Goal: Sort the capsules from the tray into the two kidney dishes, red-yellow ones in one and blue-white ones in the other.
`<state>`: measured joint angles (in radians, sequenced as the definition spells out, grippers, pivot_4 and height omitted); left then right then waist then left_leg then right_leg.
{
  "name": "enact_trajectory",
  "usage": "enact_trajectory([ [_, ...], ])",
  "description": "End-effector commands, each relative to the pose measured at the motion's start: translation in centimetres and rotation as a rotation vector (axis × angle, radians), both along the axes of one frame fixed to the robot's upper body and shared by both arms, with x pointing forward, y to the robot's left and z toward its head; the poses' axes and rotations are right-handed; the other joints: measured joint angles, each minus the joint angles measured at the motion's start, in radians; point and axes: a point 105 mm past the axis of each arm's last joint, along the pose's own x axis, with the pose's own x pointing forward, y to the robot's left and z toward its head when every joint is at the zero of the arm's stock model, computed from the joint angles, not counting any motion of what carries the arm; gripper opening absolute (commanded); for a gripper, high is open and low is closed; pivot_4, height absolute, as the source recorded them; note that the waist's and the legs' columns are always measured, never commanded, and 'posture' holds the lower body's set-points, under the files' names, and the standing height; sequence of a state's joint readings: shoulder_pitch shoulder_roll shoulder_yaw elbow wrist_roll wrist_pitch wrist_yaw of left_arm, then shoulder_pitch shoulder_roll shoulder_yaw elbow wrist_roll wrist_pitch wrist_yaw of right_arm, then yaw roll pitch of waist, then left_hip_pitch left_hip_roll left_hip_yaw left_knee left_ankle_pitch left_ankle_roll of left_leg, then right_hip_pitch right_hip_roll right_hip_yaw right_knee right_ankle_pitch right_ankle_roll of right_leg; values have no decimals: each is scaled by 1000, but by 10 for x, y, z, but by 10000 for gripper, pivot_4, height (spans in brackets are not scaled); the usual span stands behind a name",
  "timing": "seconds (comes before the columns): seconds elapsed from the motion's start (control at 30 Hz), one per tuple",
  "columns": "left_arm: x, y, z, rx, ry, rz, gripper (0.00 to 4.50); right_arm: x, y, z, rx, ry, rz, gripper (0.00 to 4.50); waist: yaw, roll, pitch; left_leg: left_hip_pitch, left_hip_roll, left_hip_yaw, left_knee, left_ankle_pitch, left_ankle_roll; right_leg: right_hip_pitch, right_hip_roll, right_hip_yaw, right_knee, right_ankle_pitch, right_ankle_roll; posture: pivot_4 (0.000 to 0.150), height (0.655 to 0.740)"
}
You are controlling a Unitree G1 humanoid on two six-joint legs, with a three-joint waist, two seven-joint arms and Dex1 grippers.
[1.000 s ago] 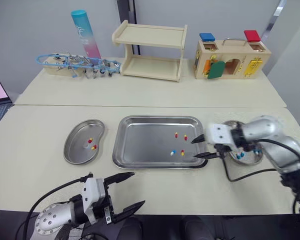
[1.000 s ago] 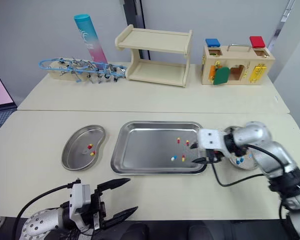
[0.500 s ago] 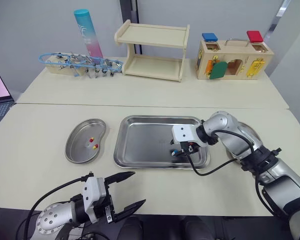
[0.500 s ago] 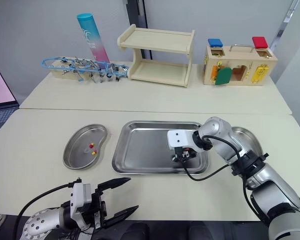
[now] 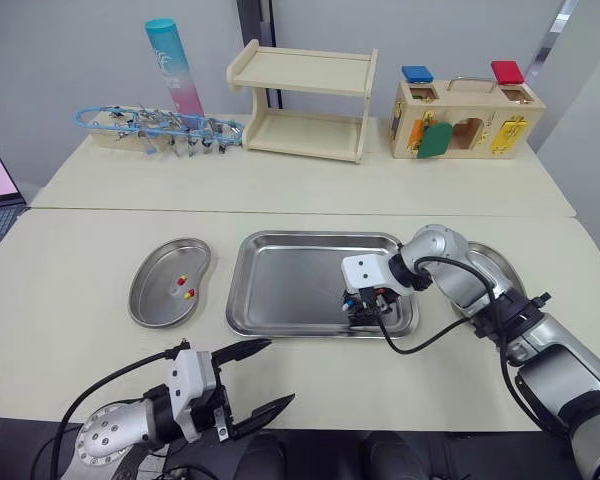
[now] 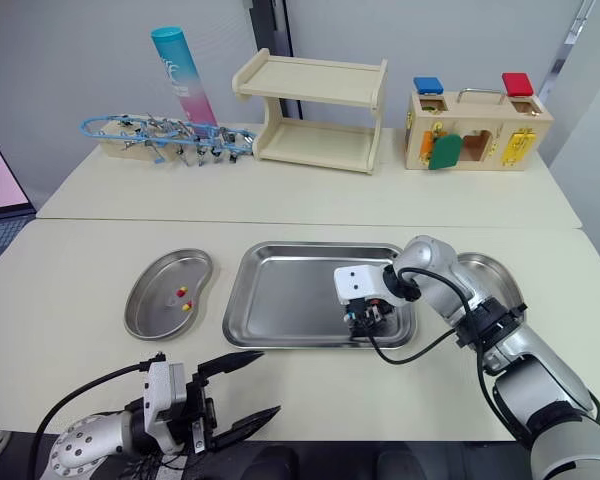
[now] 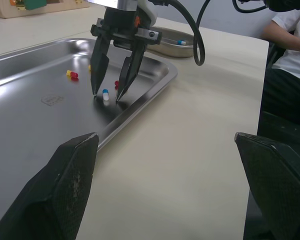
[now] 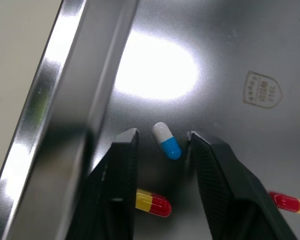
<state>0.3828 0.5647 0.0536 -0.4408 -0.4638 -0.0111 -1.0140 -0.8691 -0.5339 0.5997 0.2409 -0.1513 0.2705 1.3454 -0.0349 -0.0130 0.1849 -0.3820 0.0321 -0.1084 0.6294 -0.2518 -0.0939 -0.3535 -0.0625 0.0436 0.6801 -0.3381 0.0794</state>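
At the near edge of the tabletop (image 5: 70,260), the left tool (image 5: 277,372) is hanging just inside the edge with its two black fingers spread wide and holding nothing. Beyond it, the steel tray (image 5: 280,285) is lying at the middle of the tabletop. The right tool (image 5: 362,311) is pointing down into the tray close to its near right corner. Its fingers (image 8: 125,160) are standing a narrow gap apart, straddling a blue-white capsule (image 8: 167,140) that is lying flat on the tray floor beside the near rim. A sliver of steel is showing on either side of the capsule, so the tool is not gripping it. Two red-yellow capsules (image 8: 152,204) are lying on the tray floor close by, and a third (image 7: 72,74) is lying a little farther in. Toward the left edge of the tabletop, just beside the tray, the left kidney dish (image 5: 158,262) is holding two red-yellow capsules (image 5: 184,288). Just beside the tray on the right, the right kidney dish (image 7: 176,50) is lying partly hidden behind the right arm, with a blue-white capsule (image 7: 180,42) showing inside. Along the far edge, a rack of blue wire (image 5: 155,128), a teal and pink tube (image 5: 172,65), a wooden two-tier shelf (image 5: 302,100) and a wooden latch box (image 5: 465,118) are standing in a row from left to right.
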Motion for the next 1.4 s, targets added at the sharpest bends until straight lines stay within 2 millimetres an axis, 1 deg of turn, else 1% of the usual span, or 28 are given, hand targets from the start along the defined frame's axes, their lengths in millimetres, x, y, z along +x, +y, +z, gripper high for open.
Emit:
enact_trajectory([
  [0.03,-3,-6,9,-4,-31,-29,45000,3,2,8,2,-35,14,4511,0,0,0,0,0,0,0,0,0,0,0,0,0,0,0,1500,7400],
  [0.07,-3,-6,9,-4,-31,-29,45000,3,3,8,3,-36,19,1869,0,0,0,0,0,0,0,0,0,0,0,0,0,0,0,1500,7400],
  [0.1,-3,-6,9,-5,-31,-30,45000,2,3,9,6,-40,26,178,0,0,0,0,0,0,0,0,0,0,0,0,0,0,0,1500,7400],
  [0.3,-2,-6,10,-10,-34,-28,45000,0,6,19,49,-58,44,178,0,0,0,0,0,0,0,0,0,0,0,0,0,0,0,1500,7400],
  [0.4,-1,-6,11,-15,-37,-27,45000,-3,4,28,85,-75,39,178,1,0,0,0,0,0,0,0,0,0,0,0,0,0,0,1500,7400],
  [0.47,-1,-6,11,-19,-39,-31,45000,-9,0,43,137,-87,27,178,2,0,0,0,0,0,0,0,0,0,0,0,0,0,0,1500,7400],
  [0.53,-1,-8,11,-24,-41,-46,45000,-19,-10,57,190,-87,-10,178,6,0,0,-1,0,0,0,0,0,0,0,0,0,0,0,1500,7400],
  [0.6,-1,-10,12,-31,-44,-64,45000,-27,-22,64,222,-80,-63,178,8,0,0,-2,0,0,0,0,0,0,0,-1,-1,0,0,1500,7400],
  [0.67,0,-15,12,-34,-49,-95,45000,-32,-40,67,229,-89,-139,178,8,0,0,-2,0,0,0,0,0,0,0,-1,-1,0,0,1500,7400],
  [0.83,2,-24,13,-21,-68,-175,45000,-39,-98,73,230,-113,-405,178,8,-1,1,-2,0,0,0,0,0,0,0,-1,-1,0,0,1500,7400],
  [0.93,3,-27,13,-27,-73,-206,45000,-40,-137,69,204,-126,-570,178,3,-1,1,-1,0,1,0,0,0,0,0,0,-1,0,0,1500,7400],
  [1.07,3,-30,12,-18,-82,-251,45000,-43,-180,62,158,-143,-731,178,1,-1,1,0,0,1,0,0,0,1,0,1,-1,0,0,1500,7400],
  [1.13,5,-31,12,-16,-88,-262,45000,-46,-191,54,153,-113,-785,178,3,-1,1,0,0,1,0,0,0,1,0,1,-1,0,0,1500,7400],
  [1.3,9,-32,15,-18,-96,-262,45000,-38,-213,42,122,-134,-908,178,0,0,1,0,0,2,0,0,0,1,0,1,0,0,0,1500,7400],
  [1.37,9,-32,15,-17,-96,-260,45000,-35,-219,40,112,-154,-929,6435,2,-1,1,0,0,2,0,0,0,1,0,1,-1,0,0,1500,7400],
  [1.4,9,-31,15,-17,-96,-258,45000,-33,-220,40,116,-161,-934,8434,2,-1,1,-1,0,2,0,0,0,1,0,1,-1,0,0,1500,7400],
])
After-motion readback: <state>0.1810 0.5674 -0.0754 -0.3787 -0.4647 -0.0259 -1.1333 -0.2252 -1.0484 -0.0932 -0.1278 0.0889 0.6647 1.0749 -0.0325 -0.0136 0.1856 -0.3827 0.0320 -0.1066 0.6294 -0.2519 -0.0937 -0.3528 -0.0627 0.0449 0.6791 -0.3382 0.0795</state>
